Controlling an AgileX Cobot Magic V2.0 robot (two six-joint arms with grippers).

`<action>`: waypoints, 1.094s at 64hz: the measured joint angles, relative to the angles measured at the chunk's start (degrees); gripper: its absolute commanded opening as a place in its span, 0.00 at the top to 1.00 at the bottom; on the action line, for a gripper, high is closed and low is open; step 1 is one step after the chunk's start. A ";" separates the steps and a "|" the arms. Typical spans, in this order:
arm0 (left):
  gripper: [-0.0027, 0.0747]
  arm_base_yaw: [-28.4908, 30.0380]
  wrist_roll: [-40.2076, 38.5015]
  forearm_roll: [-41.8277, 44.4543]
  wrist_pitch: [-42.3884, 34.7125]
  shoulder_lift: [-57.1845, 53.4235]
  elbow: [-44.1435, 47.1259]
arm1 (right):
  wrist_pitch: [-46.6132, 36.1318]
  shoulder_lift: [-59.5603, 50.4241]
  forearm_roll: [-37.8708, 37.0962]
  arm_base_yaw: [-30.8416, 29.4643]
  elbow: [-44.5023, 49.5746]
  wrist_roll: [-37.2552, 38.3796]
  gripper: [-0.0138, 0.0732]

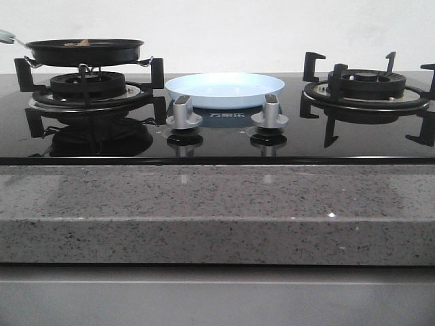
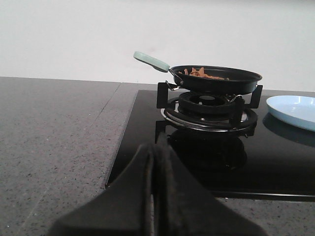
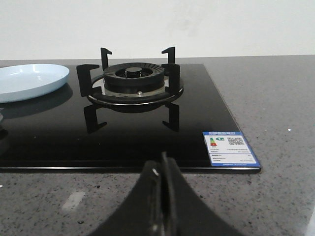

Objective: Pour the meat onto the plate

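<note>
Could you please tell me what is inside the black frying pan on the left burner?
Reddish-brown meat pieces peek above the rim of the black frying pan; the pan's wall hides its floor and the rest of the heap.

Black pan holding meat sits on left burner; plate lies centre

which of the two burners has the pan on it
The left burner, on the left arm's side, carries the black frying pan with the meat in it. The right burner has bare pan supports and nothing on top.
</note>
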 measured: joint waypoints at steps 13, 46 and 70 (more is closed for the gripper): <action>0.99 0.00 0.00 0.00 0.00 0.00 0.00 | 0.00 0.00 0.00 0.00 0.00 0.00 0.92; 0.99 0.00 0.00 0.12 -0.28 0.00 0.00 | 0.00 0.00 0.00 0.00 0.00 0.00 0.92; 0.99 0.00 0.00 0.21 -1.81 0.00 0.00 | -0.03 0.00 0.00 0.00 0.00 0.00 0.92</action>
